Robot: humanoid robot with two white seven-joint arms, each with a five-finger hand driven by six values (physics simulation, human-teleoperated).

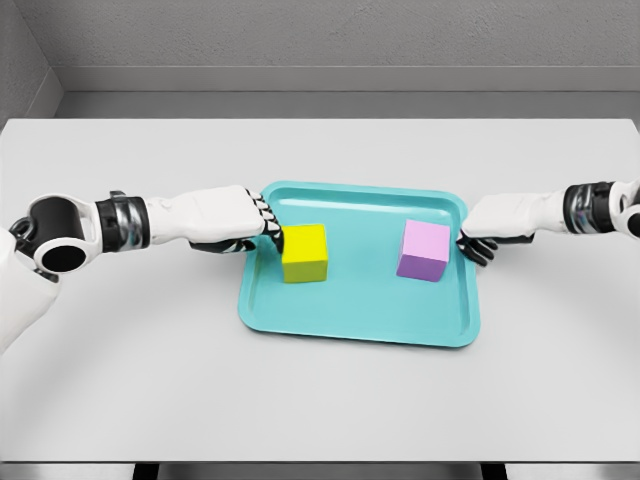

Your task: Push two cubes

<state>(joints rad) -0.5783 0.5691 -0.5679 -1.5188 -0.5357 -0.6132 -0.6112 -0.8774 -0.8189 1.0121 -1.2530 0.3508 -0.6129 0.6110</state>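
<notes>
A yellow cube (pixel 305 253) and a purple cube (pixel 424 250) sit inside a teal tray (pixel 355 325) at the table's middle. My left hand (pixel 262 228) reaches over the tray's left rim, its straight fingertips touching the yellow cube's left face. My right hand (pixel 478 245) is at the tray's right rim, fingers curled downward, a short gap away from the purple cube's right side. Neither hand holds anything.
The tray rests on a light grey table (pixel 130 380) with a grey wall behind it. The two cubes stand about a cube's width apart.
</notes>
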